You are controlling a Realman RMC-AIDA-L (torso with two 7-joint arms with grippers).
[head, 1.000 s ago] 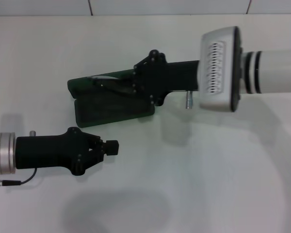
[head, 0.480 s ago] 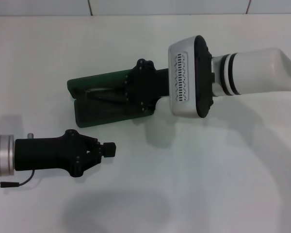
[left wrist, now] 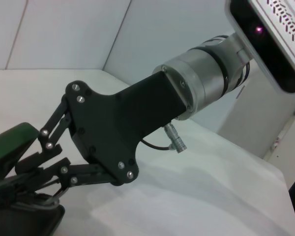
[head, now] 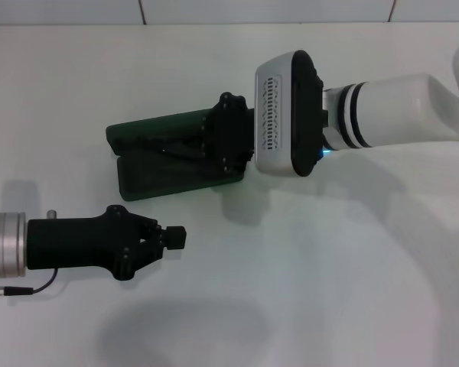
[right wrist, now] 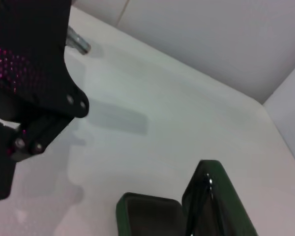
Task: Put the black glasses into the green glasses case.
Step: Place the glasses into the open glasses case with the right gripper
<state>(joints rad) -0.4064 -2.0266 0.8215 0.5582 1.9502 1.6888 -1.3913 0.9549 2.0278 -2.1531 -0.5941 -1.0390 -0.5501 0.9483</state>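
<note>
Right gripper (head: 185, 145) reaches over open green glasses case (head: 138, 180), fingers down inside tray; whether they pinch or have let go cannot be told. Black glasses (head: 164, 145) lie under fingertips, inside case. Left gripper (head: 174, 237) parked near claw's side of case, pads together. Risk: frame snagging on rising fingers, dragging glasses out; lid catching linkage.

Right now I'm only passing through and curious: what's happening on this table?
The right gripper reaches into the open green glasses case on the white table. The black glasses lie in it, by the fingers. Whether they are released is unclear. The left gripper is idle nearer the robot, shut on nothing.
</note>
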